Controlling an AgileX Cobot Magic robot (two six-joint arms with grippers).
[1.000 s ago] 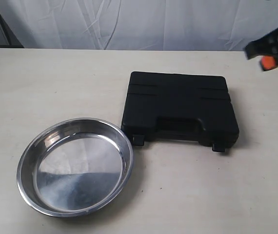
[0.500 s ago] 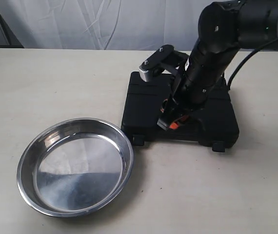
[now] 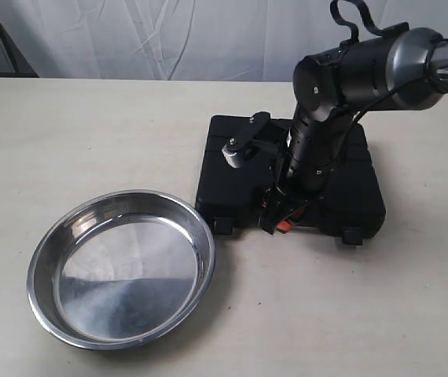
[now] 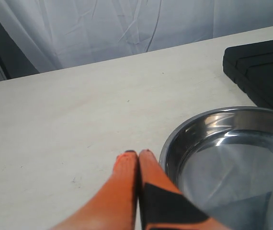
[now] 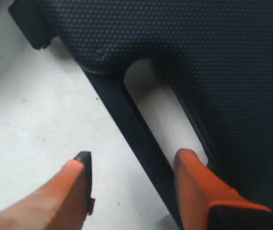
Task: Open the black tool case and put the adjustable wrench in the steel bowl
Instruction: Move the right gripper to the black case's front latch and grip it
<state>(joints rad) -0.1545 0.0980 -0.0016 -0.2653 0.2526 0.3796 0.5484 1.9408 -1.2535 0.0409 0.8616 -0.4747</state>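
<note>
The black tool case [image 3: 224, 161] lies closed on the table, handle side toward the near edge. The adjustable wrench is hidden. My right gripper [image 3: 279, 220] hangs over the case's front edge. In the right wrist view it [image 5: 135, 157] is open and straddles the handle bar [image 5: 122, 117], one finger in the handle slot and one over the table. The steel bowl [image 3: 122, 271] sits empty to the left of the case. My left gripper [image 4: 137, 154] is shut on nothing, well above the table and pointing nearly level. It does not show in the exterior view.
Two latches [image 3: 222, 225] [image 3: 351, 236] stick out from the case's front edge, both down. The right arm [image 3: 350, 71] and its wrist camera [image 3: 240, 145] arch over the case lid. A white cloth backdrop [image 3: 208, 39] hangs behind the table.
The right arm came in from the upper right, swung over the case, and lowered its gripper to the handle at the front edge. Case and bowl have not moved.
</note>
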